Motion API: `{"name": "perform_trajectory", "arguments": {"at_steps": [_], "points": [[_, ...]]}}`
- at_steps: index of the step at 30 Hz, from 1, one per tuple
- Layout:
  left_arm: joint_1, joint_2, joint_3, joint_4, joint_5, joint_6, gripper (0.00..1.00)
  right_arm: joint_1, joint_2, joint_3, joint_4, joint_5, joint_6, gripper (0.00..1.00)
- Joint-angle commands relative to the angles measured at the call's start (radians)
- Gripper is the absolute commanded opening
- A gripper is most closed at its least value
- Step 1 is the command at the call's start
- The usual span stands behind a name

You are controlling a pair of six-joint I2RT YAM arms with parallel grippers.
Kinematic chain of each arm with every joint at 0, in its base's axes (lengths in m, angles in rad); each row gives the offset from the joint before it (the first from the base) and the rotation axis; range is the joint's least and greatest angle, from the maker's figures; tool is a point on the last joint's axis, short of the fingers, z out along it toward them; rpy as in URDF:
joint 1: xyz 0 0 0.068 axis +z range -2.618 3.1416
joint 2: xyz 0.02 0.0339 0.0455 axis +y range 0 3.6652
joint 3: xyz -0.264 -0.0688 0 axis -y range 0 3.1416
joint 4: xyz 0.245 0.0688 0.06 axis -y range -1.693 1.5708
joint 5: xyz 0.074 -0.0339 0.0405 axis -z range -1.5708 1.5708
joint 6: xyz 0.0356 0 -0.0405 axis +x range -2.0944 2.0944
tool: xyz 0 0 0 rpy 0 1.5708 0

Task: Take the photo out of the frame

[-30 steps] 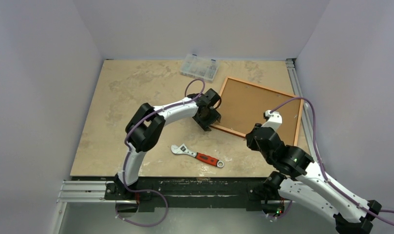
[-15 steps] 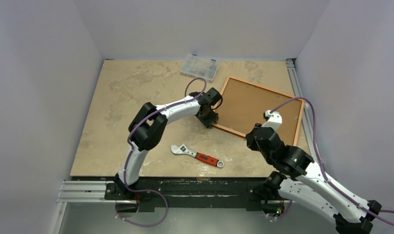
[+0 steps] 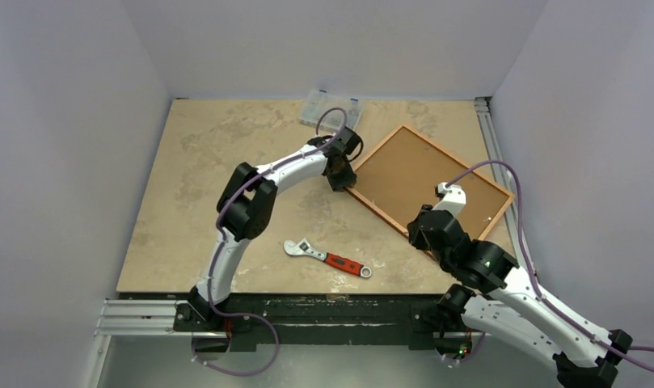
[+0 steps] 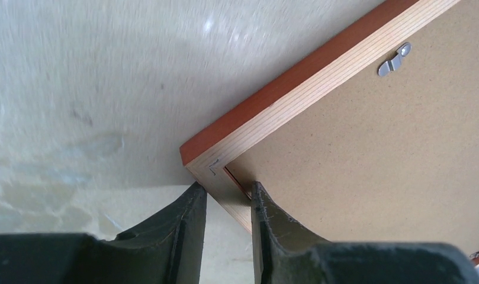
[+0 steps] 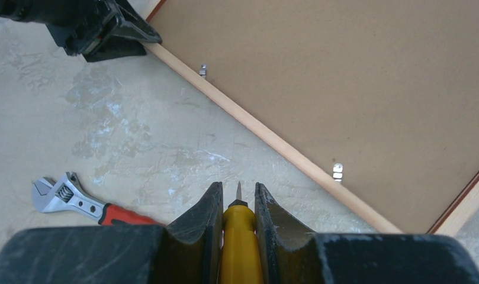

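Tabletop [image 3: 218,145] — mottled beige under frame [image 3: 380,213] — lilac walls [image 3: 65,145]

Right gripper [image 5: 238,192] clamped on a yellow-handled screwdriver [image 5: 241,236], thin metal tip poking out past the fingers, above bare tabletop [image 5: 77,106]. Ahead: the frame [image 5: 272,142] lying back-up, pale rail running diagonally, brown backing board [image 5: 343,77] filling it. Two small metal tabs on that rail, far one [image 5: 203,71] and near one [image 5: 337,171]. Left gripper [image 5: 106,29] at the frame's top-left corner. Red-handled wrench [image 5: 77,201] lower left, well apart from the frame.
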Motion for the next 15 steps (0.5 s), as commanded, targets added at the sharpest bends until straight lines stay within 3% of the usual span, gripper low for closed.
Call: {"name": "perform_trajectory", "arguments": {"at_steps": [1, 4, 7, 11, 15], "points": [[0.06, 0.024, 0.112, 0.023, 0.143, 0.292, 0.14, 0.0, 0.008, 0.001, 0.02, 0.008, 0.003, 0.0], [0.101, 0.079, 0.22, 0.002, 0.287, 0.368, 0.28, 0.0, 0.018, 0.004, 0.018, 0.008, 0.004, 0.0], [0.119, 0.079, 0.268, -0.031, 0.337, 0.417, 0.4, 0.0, 0.021, 0.006, 0.013, 0.013, 0.004, 0.0], [0.119, -0.044, 0.124, 0.068, 0.385, 0.407, 0.53, 0.0, 0.026, 0.006, 0.012, 0.015, 0.007, 0.0], [0.115, -0.138, -0.068, 0.208, 0.486, 0.316, 0.55, -0.001, 0.031, 0.007, 0.012, 0.014, 0.009, 0.0]]}}
